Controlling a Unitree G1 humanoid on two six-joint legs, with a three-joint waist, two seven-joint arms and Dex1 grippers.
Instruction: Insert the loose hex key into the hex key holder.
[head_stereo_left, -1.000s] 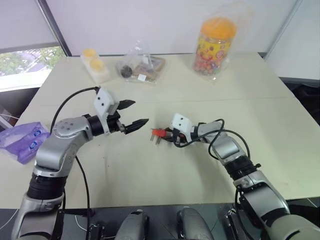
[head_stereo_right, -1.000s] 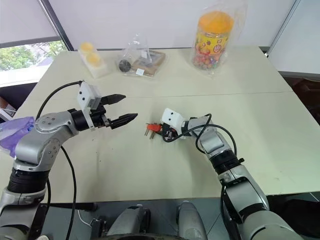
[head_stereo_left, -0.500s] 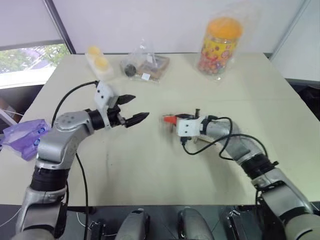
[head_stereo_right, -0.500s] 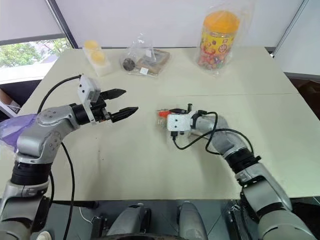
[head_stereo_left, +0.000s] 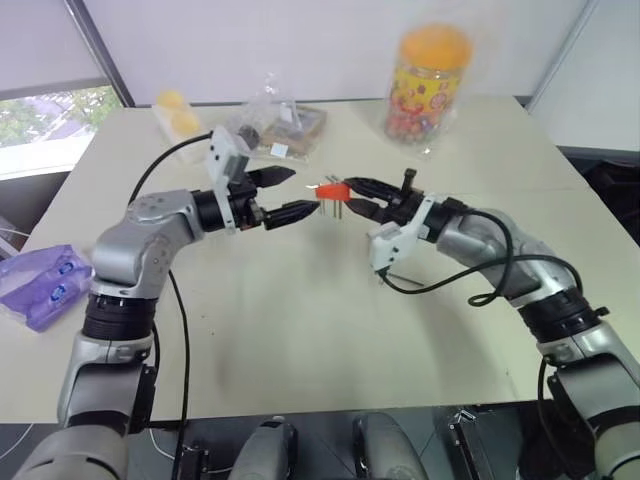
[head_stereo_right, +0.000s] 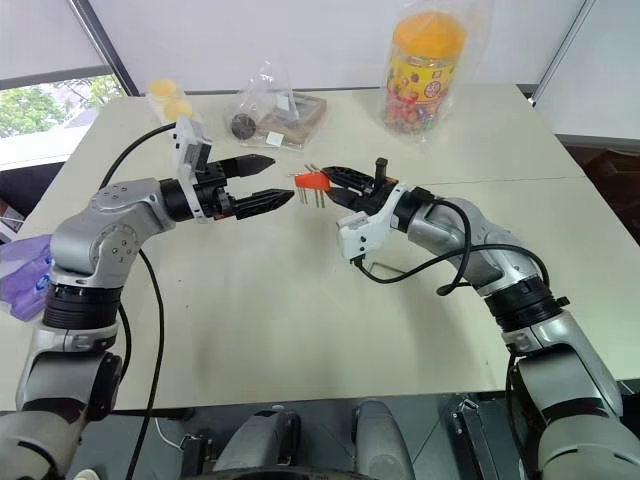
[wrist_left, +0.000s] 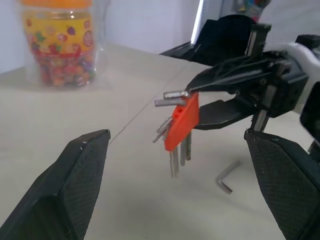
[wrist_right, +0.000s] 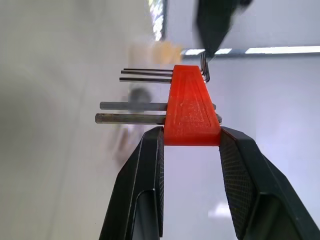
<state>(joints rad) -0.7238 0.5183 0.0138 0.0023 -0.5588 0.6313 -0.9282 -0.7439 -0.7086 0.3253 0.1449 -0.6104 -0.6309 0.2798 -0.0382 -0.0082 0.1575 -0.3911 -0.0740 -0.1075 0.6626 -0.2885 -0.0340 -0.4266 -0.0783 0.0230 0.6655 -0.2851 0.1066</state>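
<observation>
The hex key holder, a red-orange block with dark keys through it, is clamped in the right claw and held in the air above the middle of the surface, probably so its slots can be reached from the side. The loose hex key lies flat on the surface below and just to the right of the holder, touched by nothing. The left claw faces the holder at the same height, fingers apart and empty, its tips just beside the block. A candy jar, a clear bag and a small yellow-lidded container stand along the far edge, well apart from both claws. The near half is open room for lowering a claw to the key.
</observation>
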